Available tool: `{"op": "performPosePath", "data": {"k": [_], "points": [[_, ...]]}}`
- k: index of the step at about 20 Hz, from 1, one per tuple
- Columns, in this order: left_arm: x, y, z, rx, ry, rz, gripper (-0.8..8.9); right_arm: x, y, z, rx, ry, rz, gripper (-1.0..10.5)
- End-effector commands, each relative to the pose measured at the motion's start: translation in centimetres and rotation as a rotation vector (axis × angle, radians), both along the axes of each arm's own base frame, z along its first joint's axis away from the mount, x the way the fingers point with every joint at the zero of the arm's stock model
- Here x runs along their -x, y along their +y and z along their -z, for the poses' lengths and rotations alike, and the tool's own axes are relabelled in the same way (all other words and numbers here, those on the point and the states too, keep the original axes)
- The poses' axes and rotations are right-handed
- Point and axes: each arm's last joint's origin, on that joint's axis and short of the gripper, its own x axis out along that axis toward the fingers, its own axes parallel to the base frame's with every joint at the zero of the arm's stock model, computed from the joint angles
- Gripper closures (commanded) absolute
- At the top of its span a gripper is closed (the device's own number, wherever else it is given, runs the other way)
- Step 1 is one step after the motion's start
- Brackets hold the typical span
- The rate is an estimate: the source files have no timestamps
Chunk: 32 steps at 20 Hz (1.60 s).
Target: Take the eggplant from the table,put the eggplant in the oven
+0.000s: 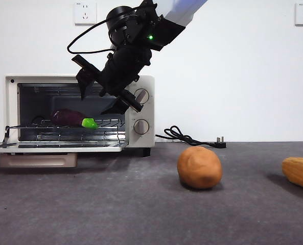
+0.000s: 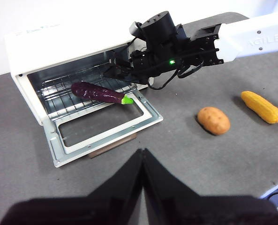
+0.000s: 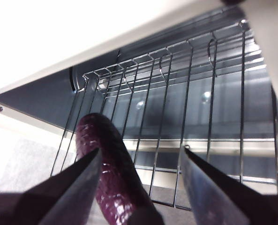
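1. The eggplant (image 1: 69,118) lay on the wire rack (image 1: 105,124) inside the oven (image 1: 141,109), its green stem cap toward the open door (image 2: 103,129), so the step in hand looked like the release and withdrawal.
2. To do that well, the right gripper (image 1: 102,92) would need to back straight out of the oven mouth, jaws kept apart, without brushing the eggplant or catching the rack wires (a nudge could roll the glossy body toward the door edge).
3. It should also clear the oven's top edge and knob panel, which sat close beside the arm in the front view.
4. The right gripper stood part open and held nothing; in its wrist view the eggplant (image 3: 113,173) lay between the 2 jaws, nearer 1 of them, and whether that jaw touched it could not be told.
5. The left gripper (image 2: 142,164) waited well apart above the tabletop (image 2: 185,164), its jaws pressed together and empty.
6. The potato (image 1: 199,167) and corn (image 1: 299,172) rested on the tabletop, clear of the oven.
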Motion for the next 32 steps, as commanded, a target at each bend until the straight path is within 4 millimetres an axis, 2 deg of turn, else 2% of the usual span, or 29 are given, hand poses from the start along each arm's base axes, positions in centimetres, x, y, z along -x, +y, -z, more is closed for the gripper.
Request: {"op": "performPosePath", "data": {"k": [1,4,7,12,17,19,25,32], "points": [[-0.1,0.2,0.1,-0.029,-0.006,-0.019,8.19,0.0,0.4,0.8,0.041,-0.021,-0.032,6.6],[-0.1,0.4,0.1,-0.066,-0.015,-0.066,8.19,0.3,0.2,-0.1,0.043,-0.04,-0.062,6.6],[-0.1,0.5,0.1,-0.073,-0.017,-0.065,8.19,0.7,-0.2,-2.1,0.1,-0.114,-0.089,6.6],[-0.1,0.5,0.1,-0.073,-0.018,-0.062,8.19,2.3,-2.8,-7.5,0.233,-0.214,-0.139,6.6],[-0.1,0.5,0.1,-0.074,-0.018,-0.061,8.19,6.0,-6.0,-13.3,0.392,-0.259,-0.226,6.6],[-0.1,0.5,0.1,-0.074,-0.018,-0.061,8.19,7.3,-7.0,-14.8,0.424,-0.257,-0.246,6.6],[-0.1,0.5,0.1,-0.074,-0.018,-0.061,8.19,11.2,-10.2,-18.1,0.505,-0.207,-0.329,6.6],[-0.2,0.5,0.1,-0.073,-0.018,-0.061,8.19,15.4,-12.8,-19.7,0.484,-0.088,-0.572,6.7]]}}
